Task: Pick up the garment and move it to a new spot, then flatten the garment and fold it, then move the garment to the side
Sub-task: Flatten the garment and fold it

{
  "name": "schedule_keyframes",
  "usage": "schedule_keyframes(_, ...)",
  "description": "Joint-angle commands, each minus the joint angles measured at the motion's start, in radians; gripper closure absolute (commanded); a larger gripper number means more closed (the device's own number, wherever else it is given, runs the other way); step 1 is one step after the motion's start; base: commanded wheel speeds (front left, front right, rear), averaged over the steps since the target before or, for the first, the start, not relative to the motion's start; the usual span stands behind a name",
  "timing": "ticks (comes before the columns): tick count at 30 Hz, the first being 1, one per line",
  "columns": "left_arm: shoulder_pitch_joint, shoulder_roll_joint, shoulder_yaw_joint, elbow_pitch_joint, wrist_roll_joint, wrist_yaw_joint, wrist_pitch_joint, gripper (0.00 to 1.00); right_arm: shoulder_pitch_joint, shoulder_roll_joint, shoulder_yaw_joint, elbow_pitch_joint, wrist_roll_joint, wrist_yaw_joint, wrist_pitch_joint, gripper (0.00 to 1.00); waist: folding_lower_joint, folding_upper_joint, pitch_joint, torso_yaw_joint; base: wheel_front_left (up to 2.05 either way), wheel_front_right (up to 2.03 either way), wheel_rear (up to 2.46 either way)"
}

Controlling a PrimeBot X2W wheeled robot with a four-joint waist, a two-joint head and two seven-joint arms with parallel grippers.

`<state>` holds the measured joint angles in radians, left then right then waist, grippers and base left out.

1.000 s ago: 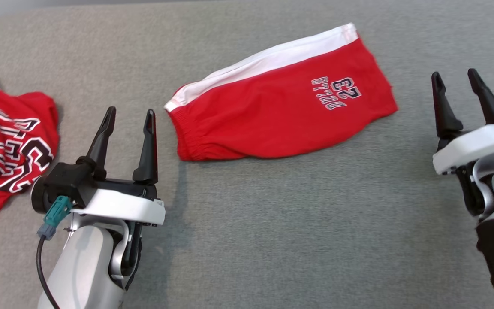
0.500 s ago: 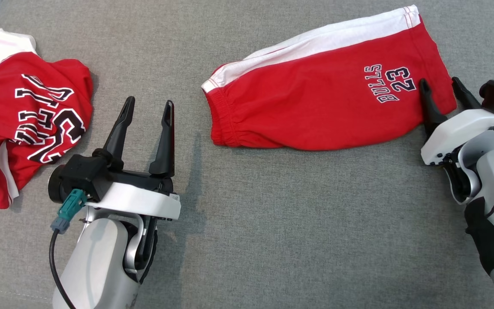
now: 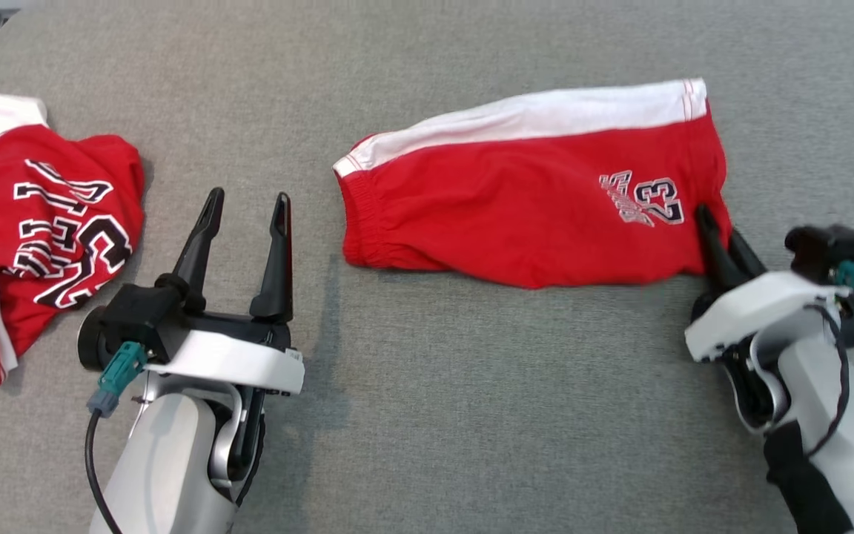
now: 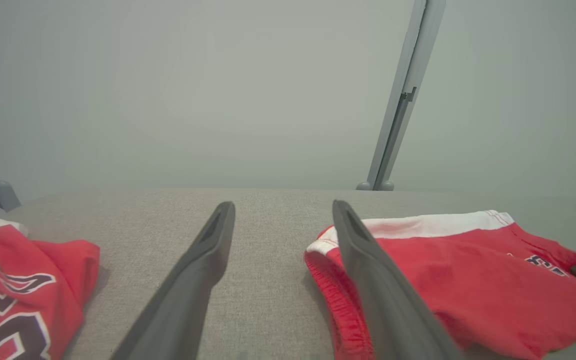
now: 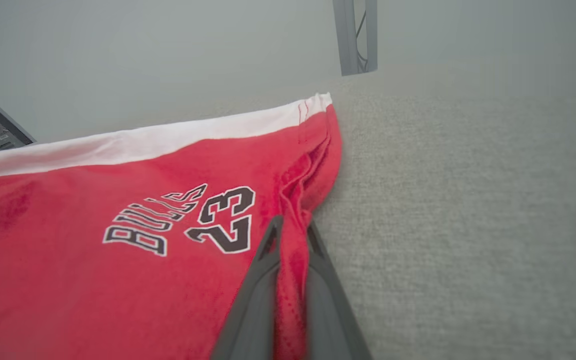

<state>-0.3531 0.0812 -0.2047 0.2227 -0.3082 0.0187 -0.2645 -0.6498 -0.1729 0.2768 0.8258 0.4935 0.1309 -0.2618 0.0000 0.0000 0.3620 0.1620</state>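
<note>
Head view, left to right: a crumpled red jersey (image 3: 41,222) with black-and-white lettering lies at the left edge of the frame on the grey fabric surface (image 3: 471,415). The left gripper (image 3: 249,196) stands at lower left, just right of the jersey and apart from it. Its two fingers are spread wide with nothing between them, tips pointing up the frame. The red shorts (image 3: 516,215) lie flat across the centre and right of centre, with the waistband end at the left, the white side stripe along the upper edge and the "23" print near the right end. A strip of bare surface separates the waistband end from the left gripper. The right gripper (image 3: 716,226) sits at lower right, touching the lower right corner of the shorts, just right of the print.

Left wrist view: the jersey is at lower left, the parted fingers rise from bottom centre, and the shorts lie at lower right, partly behind the right-hand finger.

Right wrist view: the shorts occupy the left half of the frame. The fingers at bottom centre are clamped on a raised fold of red cloth at the leg-opening edge, just right of the "23". Bare surface lies to the right.
</note>
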Motion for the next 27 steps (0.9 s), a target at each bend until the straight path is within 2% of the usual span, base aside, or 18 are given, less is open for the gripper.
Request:
schedule_keyframes(1,0.011,0.005,0.008,-0.001,0.006,0.003,-0.001,0.0,0.053,-0.006,-0.006,-0.01,0.005,0.0,-0.001,1.0,0.0,0.0,-0.02,-0.02,0.0,0.0,0.0)
schedule_keyframes(5,0.046,0.014,0.017,-0.009,0.005,0.009,-0.001,0.0,0.161,0.002,-0.051,-0.129,-0.004,0.0,-0.002,1.0,0.0,0.0,-0.049,-0.056,0.0,0.0,0.0)
schedule_keyframes(9,0.074,0.023,0.021,-0.029,0.001,0.019,0.005,0.0,0.223,0.013,-0.102,-0.19,-0.028,0.0,-0.003,1.0,0.0,0.0,-0.063,-0.086,0.0,0.0,0.0)
schedule_keyframes(15,0.087,0.027,0.011,-0.056,-0.004,0.024,0.026,0.0,0.246,0.026,-0.15,-0.199,-0.049,0.0,-0.003,1.0,0.0,0.0,-0.07,-0.097,0.0,0.0,0.0)
schedule_keyframes(21,0.095,0.027,0.002,-0.071,-0.008,0.027,0.037,0.0,0.222,0.033,-0.191,-0.147,-0.038,0.0,-0.003,1.0,0.0,0.0,-0.076,-0.096,0.0,0.0,0.0)
schedule_keyframes(27,0.101,0.034,0.0,-0.081,-0.012,0.031,0.048,0.0,0.144,0.064,-0.144,-0.171,-0.065,0.0,-0.003,1.0,0.0,0.0,-0.083,-0.108,0.0,0.0,0.0)
